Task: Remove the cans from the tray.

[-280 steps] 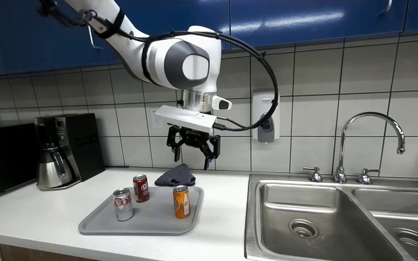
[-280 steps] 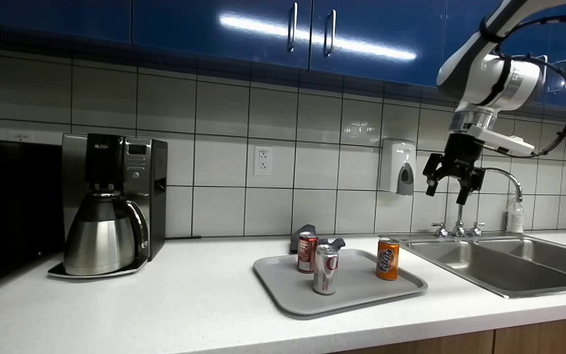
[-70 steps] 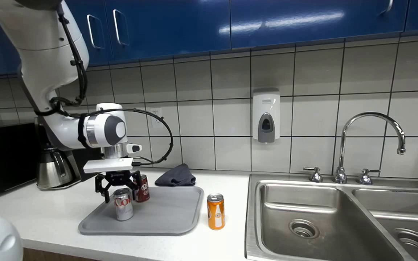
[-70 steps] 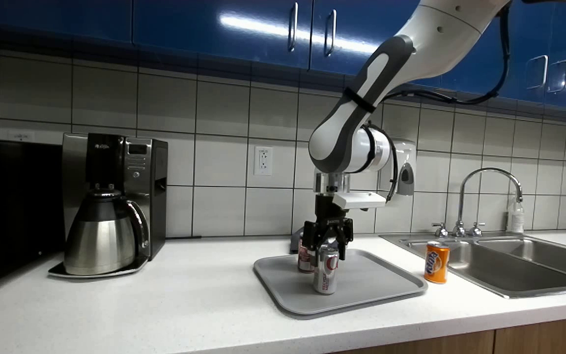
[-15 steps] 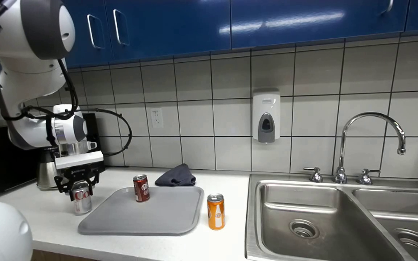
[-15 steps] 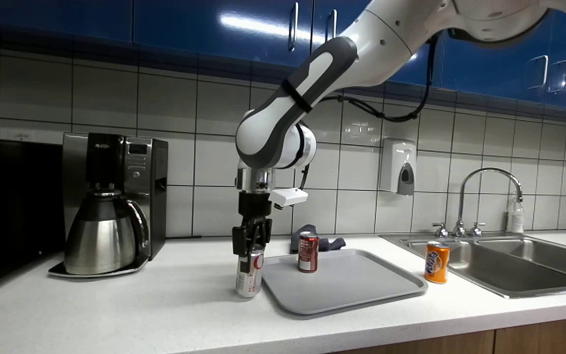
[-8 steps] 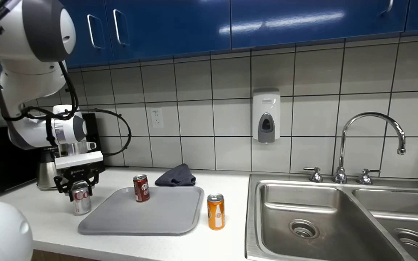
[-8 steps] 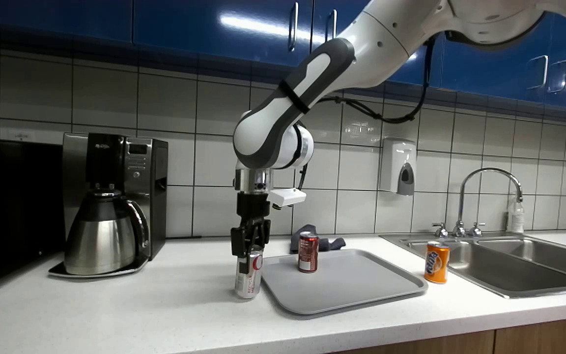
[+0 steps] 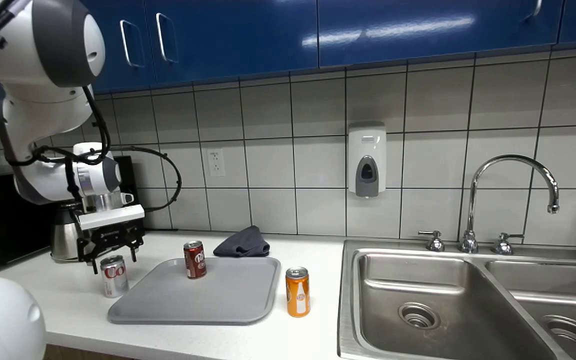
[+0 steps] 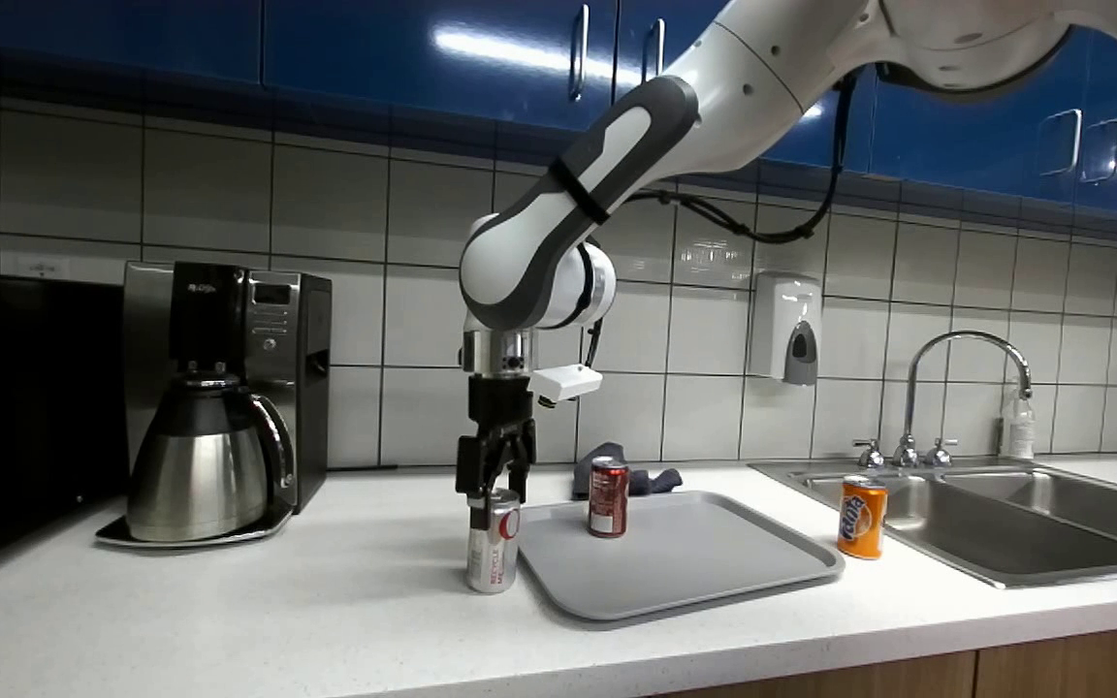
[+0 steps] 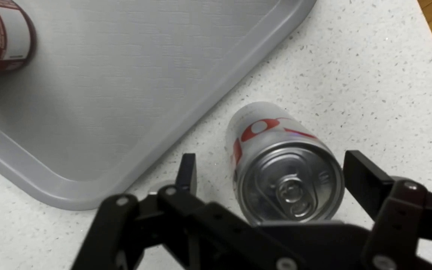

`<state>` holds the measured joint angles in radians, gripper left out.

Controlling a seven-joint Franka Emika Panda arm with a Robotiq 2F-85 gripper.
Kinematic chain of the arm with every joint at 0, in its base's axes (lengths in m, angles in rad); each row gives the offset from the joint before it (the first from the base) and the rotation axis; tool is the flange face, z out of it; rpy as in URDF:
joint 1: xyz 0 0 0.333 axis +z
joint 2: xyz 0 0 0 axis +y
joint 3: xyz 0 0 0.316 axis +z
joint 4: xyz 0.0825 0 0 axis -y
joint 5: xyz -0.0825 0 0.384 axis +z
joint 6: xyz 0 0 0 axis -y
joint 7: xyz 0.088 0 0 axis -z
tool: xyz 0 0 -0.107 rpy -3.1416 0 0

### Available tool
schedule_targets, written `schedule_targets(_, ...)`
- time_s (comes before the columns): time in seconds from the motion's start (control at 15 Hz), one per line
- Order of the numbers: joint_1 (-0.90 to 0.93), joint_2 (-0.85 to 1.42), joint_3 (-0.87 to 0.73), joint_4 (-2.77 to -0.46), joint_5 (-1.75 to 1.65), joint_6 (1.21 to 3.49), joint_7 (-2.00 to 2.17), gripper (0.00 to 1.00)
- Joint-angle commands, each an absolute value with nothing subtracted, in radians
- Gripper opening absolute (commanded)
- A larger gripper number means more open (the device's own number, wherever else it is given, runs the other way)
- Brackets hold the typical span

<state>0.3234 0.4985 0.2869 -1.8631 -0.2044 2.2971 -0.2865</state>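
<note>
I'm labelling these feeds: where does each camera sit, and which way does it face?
In an exterior view, the camera seemingly stands nearer the sink, facing the tiled wall; the arm shows at left.
In an exterior view, it seems nearer the coffee maker, facing that wall; the arm slants in from upper right.
In the wrist view, it sits on the arm, looking down past the gripper at the silver can, fingers on either side.
Both exterior views share the silver can, tray, dark red can, orange can and sink.
</note>
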Motion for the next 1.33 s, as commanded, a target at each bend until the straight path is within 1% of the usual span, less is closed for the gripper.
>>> schedule_targets(0.0, 0.322, 0.488, 0.290, -1.832, -0.198, 2.253, -0.308, 1.00)
schedule_targets(0.67, 0.279, 0.401, 0.298, -1.839, -0.138, 2.262, -0.346, 1.00)
schedule_targets(1.27, 0.214, 0.362, 0.231, -1.850, -0.131, 2.289, -0.300, 1.00)
